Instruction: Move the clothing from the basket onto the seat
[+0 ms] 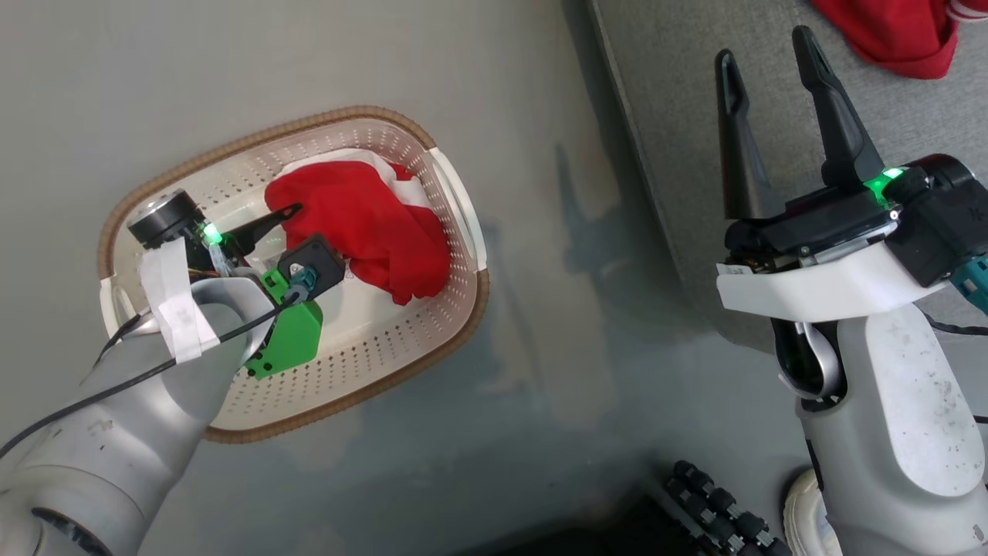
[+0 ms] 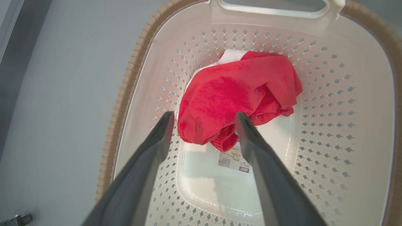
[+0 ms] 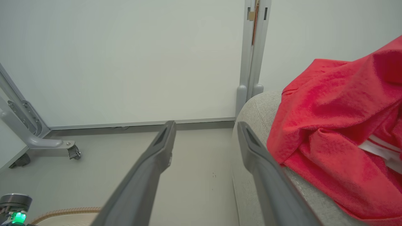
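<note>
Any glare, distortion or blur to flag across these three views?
Head view: sharp, dull reflections on the floor. Left wrist view: glare inside the basket, rim bowed by the wide lens. Right wrist view: evenly lit, red garment crisp.

A smooth, shiny grey floor (image 1: 540, 386) lies below. At its far end stands a plain white wall (image 3: 125, 62) with a thin grey strip (image 3: 141, 124) along the bottom. A tall grey metal post (image 3: 252, 62) goes up the wall on the right. Far left, a bent grey metal leg (image 3: 47, 142) sits on a small wheel (image 3: 73, 153).
</note>
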Available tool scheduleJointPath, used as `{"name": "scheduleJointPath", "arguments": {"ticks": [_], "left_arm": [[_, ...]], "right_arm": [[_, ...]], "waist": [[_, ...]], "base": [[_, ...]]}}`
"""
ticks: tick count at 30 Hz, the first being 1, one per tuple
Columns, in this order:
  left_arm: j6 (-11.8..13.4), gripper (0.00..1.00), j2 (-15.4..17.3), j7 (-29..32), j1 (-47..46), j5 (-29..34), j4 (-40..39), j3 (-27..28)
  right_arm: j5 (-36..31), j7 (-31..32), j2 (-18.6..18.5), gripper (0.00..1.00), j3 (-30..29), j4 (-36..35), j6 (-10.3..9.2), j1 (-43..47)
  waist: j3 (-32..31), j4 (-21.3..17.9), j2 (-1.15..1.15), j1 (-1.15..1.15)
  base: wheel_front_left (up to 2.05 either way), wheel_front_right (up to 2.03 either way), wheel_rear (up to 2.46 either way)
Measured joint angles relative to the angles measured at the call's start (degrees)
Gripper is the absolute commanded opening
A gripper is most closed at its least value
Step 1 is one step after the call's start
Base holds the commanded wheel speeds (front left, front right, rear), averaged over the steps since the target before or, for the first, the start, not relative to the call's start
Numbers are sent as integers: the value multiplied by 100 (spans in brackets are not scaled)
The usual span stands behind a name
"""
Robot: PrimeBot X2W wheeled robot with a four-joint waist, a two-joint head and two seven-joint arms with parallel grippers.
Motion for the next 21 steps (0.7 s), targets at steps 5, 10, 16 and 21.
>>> {"name": "scheduleJointPath", "arguments": {"ticks": [5, 10, 16, 21], "left_arm": [[-1, 100, -25, 4, -356, -36, 372, -460], [-1, 100, -57, 30, -697, -107, 611, -711], [-1, 100, -83, 22, -939, -66, 780, -910], [-1, 100, -71, 13, -1173, 46, 879, -987]], "right_arm": [[12, 0, -1, 100, 26, -102, 0, -150], [15, 1, 0, 100, 21, -209, 0, -186], [87, 0, 0, 100, 5, -297, 0, -201], [133, 0, 0, 100, -20, -393, 0, -190]], "waist": [[404, -52, 0, 0], [747, -97, 0, 0], [1118, -153, 0, 0], [1365, -206, 0, 0]], "base": [[0, 0, 0], [0, 0, 0], [0, 0, 0], [0, 0, 0]]}}
